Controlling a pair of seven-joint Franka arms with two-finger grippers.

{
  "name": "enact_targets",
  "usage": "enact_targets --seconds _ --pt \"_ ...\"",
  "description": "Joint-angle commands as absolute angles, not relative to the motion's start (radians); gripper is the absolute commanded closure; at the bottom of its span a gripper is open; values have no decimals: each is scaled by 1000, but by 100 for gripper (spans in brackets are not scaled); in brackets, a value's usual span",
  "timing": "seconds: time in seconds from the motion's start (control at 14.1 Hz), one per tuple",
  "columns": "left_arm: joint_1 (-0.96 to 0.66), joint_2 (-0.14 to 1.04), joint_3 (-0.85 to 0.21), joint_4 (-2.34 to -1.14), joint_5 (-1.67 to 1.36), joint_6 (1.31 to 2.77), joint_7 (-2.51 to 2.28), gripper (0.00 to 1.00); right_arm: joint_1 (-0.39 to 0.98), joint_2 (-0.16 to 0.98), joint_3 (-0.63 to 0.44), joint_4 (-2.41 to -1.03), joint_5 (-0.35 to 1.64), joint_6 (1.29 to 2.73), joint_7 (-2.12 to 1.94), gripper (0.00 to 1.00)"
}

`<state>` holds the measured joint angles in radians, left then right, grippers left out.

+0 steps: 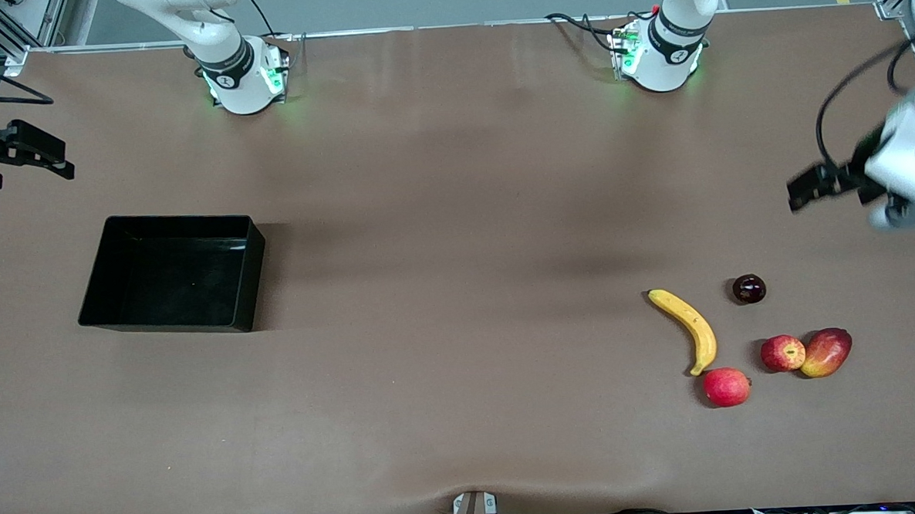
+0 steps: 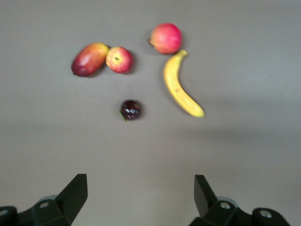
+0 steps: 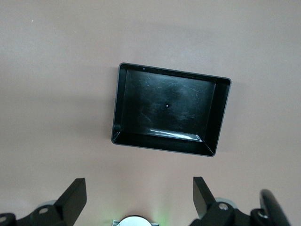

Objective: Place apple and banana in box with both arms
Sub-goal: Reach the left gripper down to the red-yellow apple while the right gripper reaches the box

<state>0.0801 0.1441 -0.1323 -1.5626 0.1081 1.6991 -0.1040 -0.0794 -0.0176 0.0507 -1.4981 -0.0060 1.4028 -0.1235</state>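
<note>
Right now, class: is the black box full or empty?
Empty. The front view shows only the bare glossy floor of the box, and the right wrist view agrees. The apple and banana lie on the table.

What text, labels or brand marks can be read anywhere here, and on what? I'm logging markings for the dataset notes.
None can be read.
Dark bands on the two arm bases: small white marks, too small to read.
Box, banana, apple and the other fruit: no stickers or print visible.
</note>
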Motion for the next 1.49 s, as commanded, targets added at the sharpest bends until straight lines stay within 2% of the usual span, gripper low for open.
enact_targets --seconds 0.0,0.35,0.64,0.71,0.85,0.99,1.13,1.42 --pt "109 286 -135 -1516 146 1776 -115 0 -89 -20 55 -1490 -11 1404 -120 0" --pt "213 475 -137 -1514 140 2043 -43 0 -121 17 54 -1466 -26 1425 -121 0" --pt "233 618 -137 -1511 133 2250 46 0 -132 63 52 -1468 -78 1430 -124 0" --pt "233 647 -137 -1512 133 2290 46 0 -171 63 52 -1471 -77 1428 -124 0" --pt "230 682 -137 -1512 130 2319 34 0 -251 109 52 -1492 -66 1419 -126 0" --pt "230 699 -137 -1513 127 2321 21 0 -262 170 52 -1500 -66 1433 -124 0" --pt "230 703 -135 -1514 129 2321 17 0 -276 215 52 -1546 -66 1535 -124 0" --pt "235 724 -135 -1519 130 2341 -113 0 -317 222 51 -1785 -71 1816 -190 0"
